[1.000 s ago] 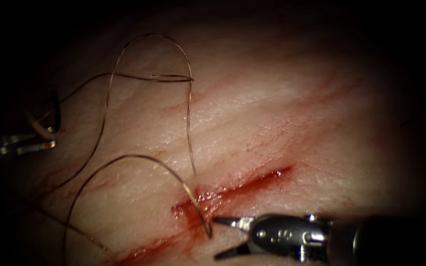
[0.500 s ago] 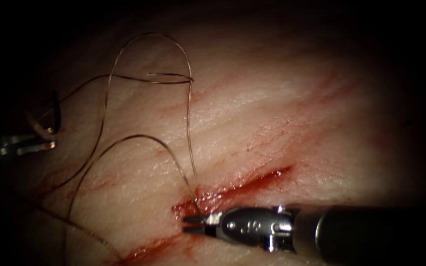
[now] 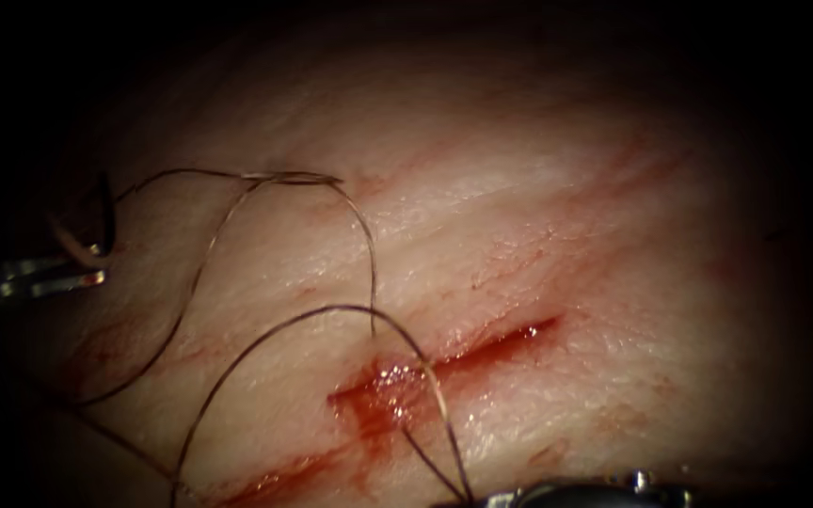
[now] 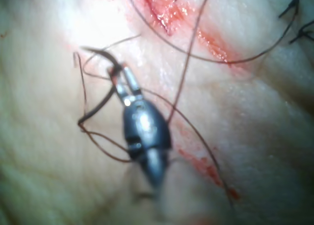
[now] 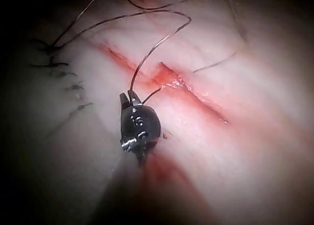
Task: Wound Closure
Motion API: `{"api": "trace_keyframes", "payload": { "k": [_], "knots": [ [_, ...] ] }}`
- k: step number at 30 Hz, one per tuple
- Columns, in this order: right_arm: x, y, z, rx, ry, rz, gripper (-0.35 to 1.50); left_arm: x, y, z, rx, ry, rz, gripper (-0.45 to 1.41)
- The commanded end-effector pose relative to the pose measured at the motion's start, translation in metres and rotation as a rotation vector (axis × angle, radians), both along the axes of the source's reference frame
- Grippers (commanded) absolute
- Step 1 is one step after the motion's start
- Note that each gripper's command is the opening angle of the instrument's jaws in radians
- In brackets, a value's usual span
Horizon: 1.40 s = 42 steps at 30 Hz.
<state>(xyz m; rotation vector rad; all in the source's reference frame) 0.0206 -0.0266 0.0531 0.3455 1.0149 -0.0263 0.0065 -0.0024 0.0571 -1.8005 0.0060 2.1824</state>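
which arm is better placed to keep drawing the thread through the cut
Right, probably: the right tool is shut on the thread just beside the cut, while the left tool holds the needle off to the left.

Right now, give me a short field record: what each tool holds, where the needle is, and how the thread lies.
left tool: jaws shut on the dark curved steel needle, near mid-curve
needle: left of the cut, out of the tissue
right tool: jaws shut on the thin dark thread
thread: loops across the red cut in the pale pork tissue
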Motion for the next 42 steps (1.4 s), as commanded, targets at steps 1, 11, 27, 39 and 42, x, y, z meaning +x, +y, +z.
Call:
{"api": "trace_keyframes", "payload": {
  "k": [1, 11, 27, 39, 42],
  "knots": [
    [-0.0005, -0.002, -0.0024, 0.021, 0.005, -0.012, -0.35, -0.0005, -0.0004, 0.0007, 0.002, -0.002, 0.001, -0.45],
    [-0.0052, -0.0057, -0.0162, 0.071, 0.007, -0.124, -0.35, -0.0005, -0.0003, 0.0007, 0.002, -0.002, 0.001, -0.45],
    [-0.0091, -0.0046, -0.0197, 0.078, -0.041, -0.135, 1.4, -0.0005, -0.0003, 0.0008, 0.002, -0.002, 0.001, -0.45],
    [-0.0207, 0.0069, -0.0131, 0.1, -0.022, 0.193, 1.41, -0.0006, -0.0002, 0.0008, 0.002, -0.002, 0.0, -0.45],
    [-0.0195, 0.0082, -0.0102, 0.108, -0.014, 0.24, 1.41, -0.0007, -0.0002, 0.0008, 0.002, -0.001, -0.001, -0.45]
  ]
}}
